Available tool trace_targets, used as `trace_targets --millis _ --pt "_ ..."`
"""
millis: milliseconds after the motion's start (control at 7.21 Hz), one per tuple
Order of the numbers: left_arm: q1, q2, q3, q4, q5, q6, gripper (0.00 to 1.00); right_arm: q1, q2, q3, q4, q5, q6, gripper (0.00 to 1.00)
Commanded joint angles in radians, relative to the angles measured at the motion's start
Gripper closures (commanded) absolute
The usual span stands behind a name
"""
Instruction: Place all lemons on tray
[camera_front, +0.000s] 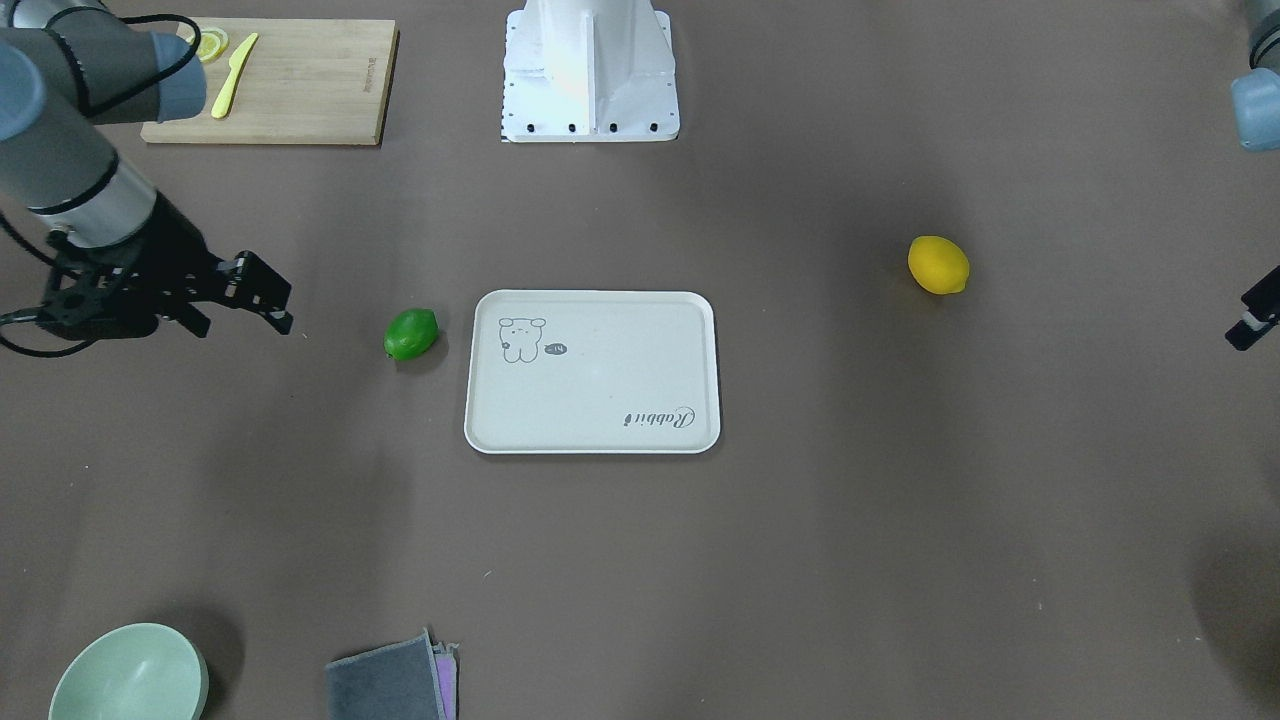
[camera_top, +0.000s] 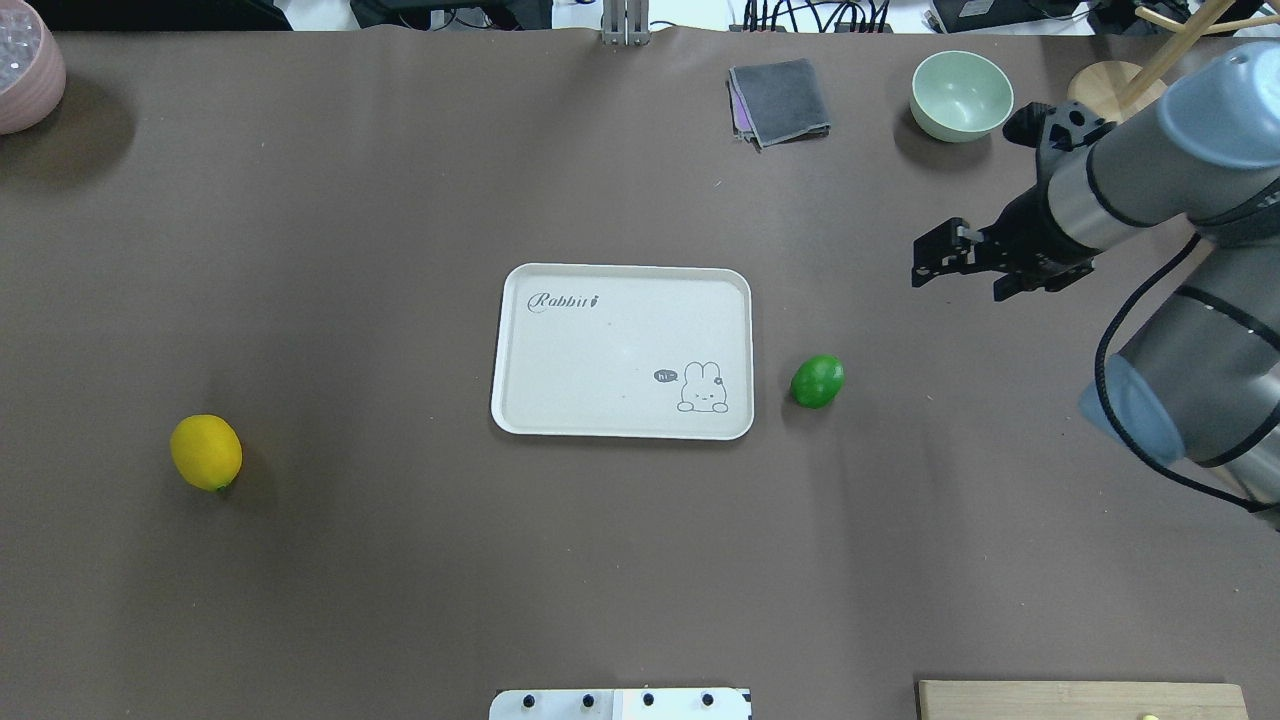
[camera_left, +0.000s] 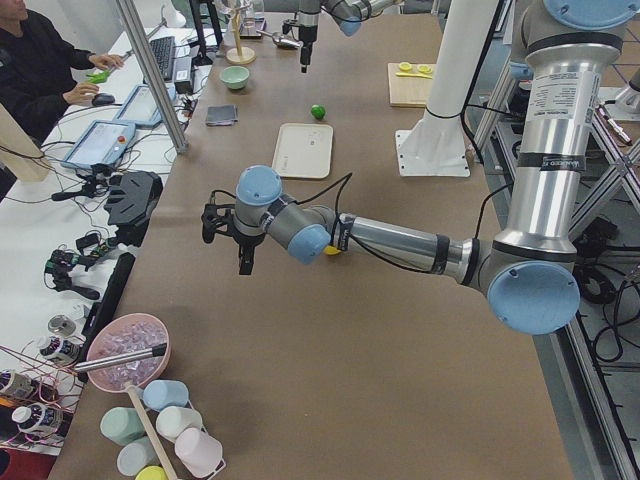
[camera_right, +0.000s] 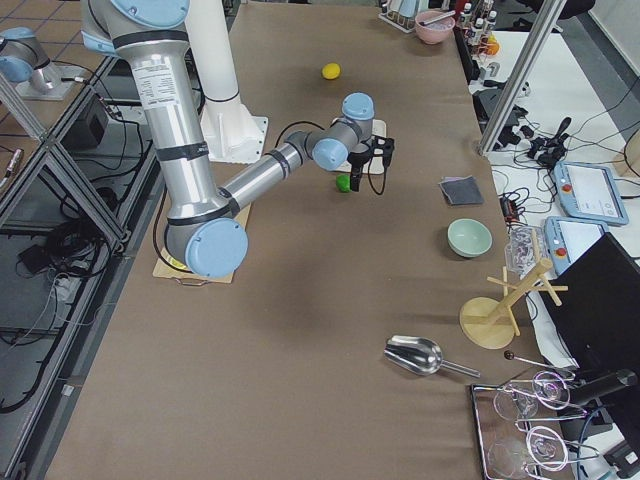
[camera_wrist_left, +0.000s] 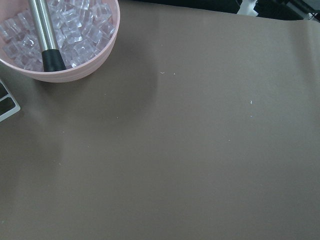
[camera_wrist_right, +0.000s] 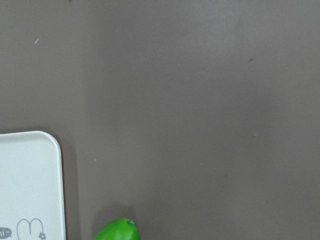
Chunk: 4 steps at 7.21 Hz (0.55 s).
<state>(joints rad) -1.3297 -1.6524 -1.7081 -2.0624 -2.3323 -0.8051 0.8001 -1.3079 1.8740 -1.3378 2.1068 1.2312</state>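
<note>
Brown matte covering over a long worktable; side benches with tablets, cables and glassware; one seated operator at the bench

- Tray: off-white, rounded corners, rabbit drawing and "Rabbit" script, lying flat at the table's middle
- Green lemon: on the table just beside the tray's short edge on the robot's right, not touching it
- Yellow lemon: on the table on the robot's left, well apart from the tray
- Right gripper: hovers over bare table beyond the green lemon, fingers spread, holding nothing; its wrist view catches a tray corner and the top of the green lemon
- Left gripper: hangs over the table towards its left end, near the pink bowl; only a sliver shows in the front-facing view, but its fingers are wide apart
- Pink bowl: filled with clear cubes, a metal scoop handle standing in it
- Bamboo cutting board: beside the white robot base, bearing a yellow knife and lemon slices
- Pale green bowl and folded grey cloth: near each other at the far edge
- Wooden rack and a loose metal scoop: at the right end
</note>
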Motion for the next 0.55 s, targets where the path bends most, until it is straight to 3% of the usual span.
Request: trace_targets --millis 0,416 --pt "0.062 0.0 -0.03 -0.004 0.005 -0.101 0.02 -0.083 0.015 -0.006 0.0 -0.063 0.131 0.0" --pt "0.072 -0.001 -0.031 -0.005 0.008 -0.109 0.02 -0.143 0.07 -0.021 -0.015 -0.126 0.239 0.0"
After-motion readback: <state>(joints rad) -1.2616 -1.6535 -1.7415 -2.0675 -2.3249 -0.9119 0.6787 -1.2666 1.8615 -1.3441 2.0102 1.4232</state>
